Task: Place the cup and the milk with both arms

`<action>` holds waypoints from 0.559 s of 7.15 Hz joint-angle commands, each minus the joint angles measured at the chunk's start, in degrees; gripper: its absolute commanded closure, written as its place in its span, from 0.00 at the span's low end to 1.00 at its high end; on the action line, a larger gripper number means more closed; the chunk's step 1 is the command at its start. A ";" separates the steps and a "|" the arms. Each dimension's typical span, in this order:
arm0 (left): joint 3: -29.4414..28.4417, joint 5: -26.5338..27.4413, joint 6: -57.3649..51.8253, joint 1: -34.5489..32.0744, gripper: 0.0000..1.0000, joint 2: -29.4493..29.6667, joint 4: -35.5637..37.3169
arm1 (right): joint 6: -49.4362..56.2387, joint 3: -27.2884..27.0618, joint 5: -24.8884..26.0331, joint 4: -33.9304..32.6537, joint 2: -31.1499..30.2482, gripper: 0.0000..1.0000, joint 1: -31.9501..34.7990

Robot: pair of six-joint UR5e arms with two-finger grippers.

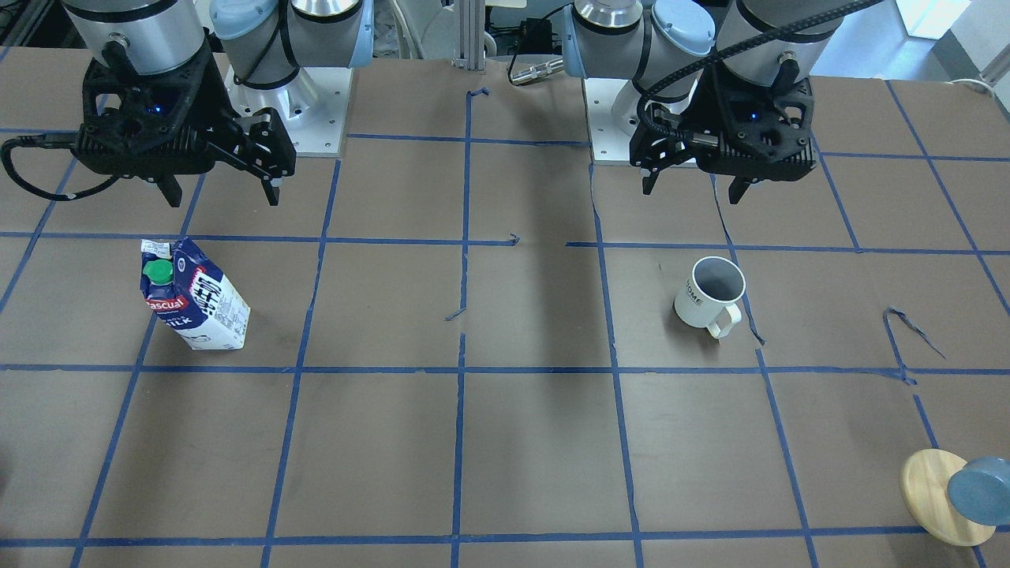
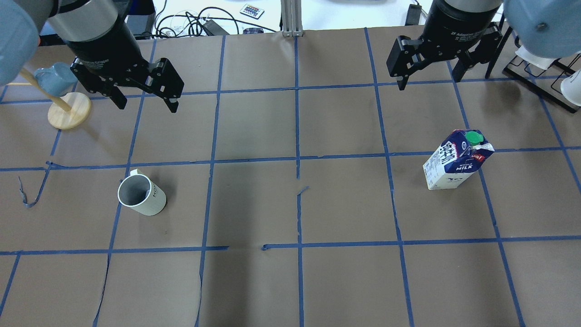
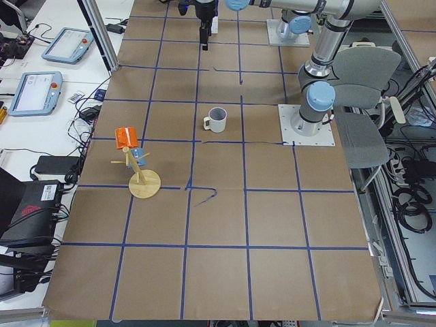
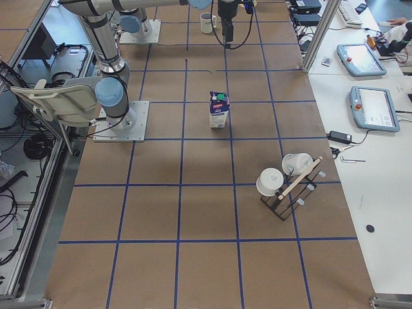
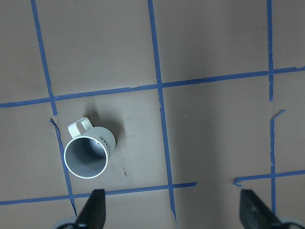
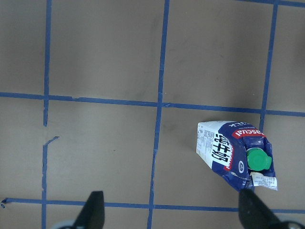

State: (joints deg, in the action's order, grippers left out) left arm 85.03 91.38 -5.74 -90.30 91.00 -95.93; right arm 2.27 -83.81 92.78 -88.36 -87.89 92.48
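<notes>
The cream-white cup (image 2: 141, 195) stands upright on the brown table, its handle toward the far side; it also shows in the front view (image 1: 708, 296) and the left wrist view (image 5: 88, 152). My left gripper (image 2: 147, 105) hangs open and empty above the table, beyond the cup and apart from it; the front view shows this gripper (image 1: 693, 192) too. The blue-and-white milk carton (image 2: 456, 165) with a green cap stands upright on the right side and shows in the right wrist view (image 6: 236, 152). My right gripper (image 2: 426, 81) is open and empty, high and beyond the milk.
A wooden mug tree (image 2: 68, 109) with a blue mug stands at the far left. A black rack (image 2: 544, 72) with white cups stands at the far right. Blue tape lines grid the brown table cover (image 2: 295, 204).
</notes>
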 commanded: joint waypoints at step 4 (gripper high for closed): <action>23.53 2.21 -4.45 7.68 0.00 4.96 18.17 | 0.01 -0.03 1.17 -0.06 0.08 0.00 -0.01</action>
State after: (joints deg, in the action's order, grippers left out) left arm 100.83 92.91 -9.57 -83.56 94.15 -85.81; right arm 2.28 -83.85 93.86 -88.39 -87.84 92.46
